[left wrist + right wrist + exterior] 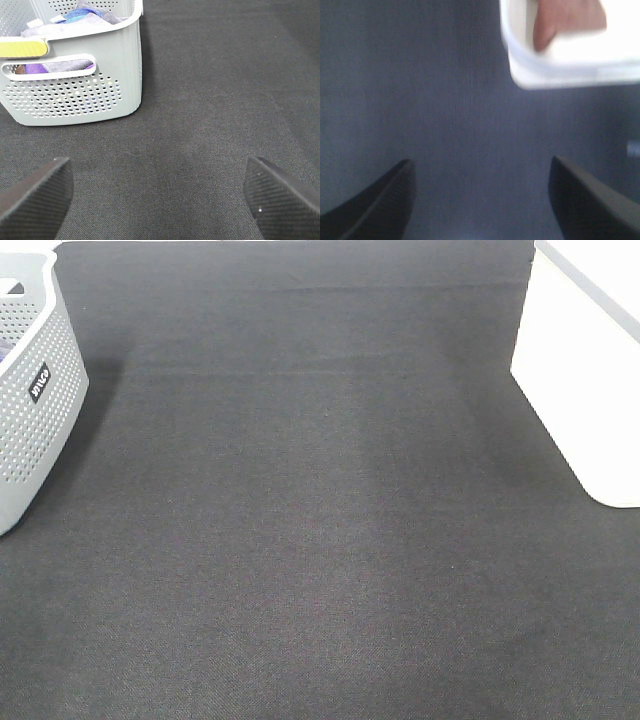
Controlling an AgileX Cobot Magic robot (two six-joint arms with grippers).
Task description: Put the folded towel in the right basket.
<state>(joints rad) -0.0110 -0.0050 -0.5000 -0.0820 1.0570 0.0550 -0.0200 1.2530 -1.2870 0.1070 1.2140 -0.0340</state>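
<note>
The white right basket stands at the right edge of the dark mat. In the right wrist view a pinkish-brown towel lies inside this basket. My right gripper is open and empty above the mat, short of the basket. My left gripper is open and empty above the mat, facing the grey basket. Neither gripper shows in the exterior high view.
A grey perforated basket stands at the left edge, and in the left wrist view it holds purple, blue and grey cloths. A dark mat covers the table between the two baskets.
</note>
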